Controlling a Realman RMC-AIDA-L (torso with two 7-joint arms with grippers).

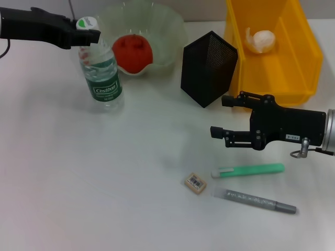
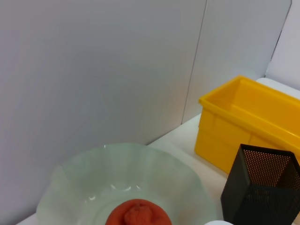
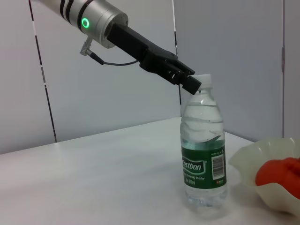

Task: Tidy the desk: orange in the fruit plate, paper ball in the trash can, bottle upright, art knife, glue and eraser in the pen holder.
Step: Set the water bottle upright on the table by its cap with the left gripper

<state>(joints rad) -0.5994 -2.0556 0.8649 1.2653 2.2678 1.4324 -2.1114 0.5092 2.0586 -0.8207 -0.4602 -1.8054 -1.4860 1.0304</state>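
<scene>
The bottle [image 1: 103,78] stands upright at the back left, and my left gripper [image 1: 91,34] is shut on its neck just under the cap; the right wrist view shows the same bottle [image 3: 204,154] and gripper [image 3: 191,83]. In the fruit plate [image 1: 170,31] lies the orange [image 1: 132,52]. A paper ball [image 1: 260,40] rests inside the trash can [image 1: 301,57]. The pen holder [image 1: 208,68] stands between plate and can. My right gripper [image 1: 220,116] hovers open in front of the holder, above the eraser [image 1: 195,183], green art knife [image 1: 248,170] and grey glue stick [image 1: 254,200].
The left wrist view shows the fruit plate [image 2: 84,178], the orange [image 2: 138,215], the pen holder [image 2: 262,187] and the trash can [image 2: 234,122] against a white wall. White tabletop stretches across the front left.
</scene>
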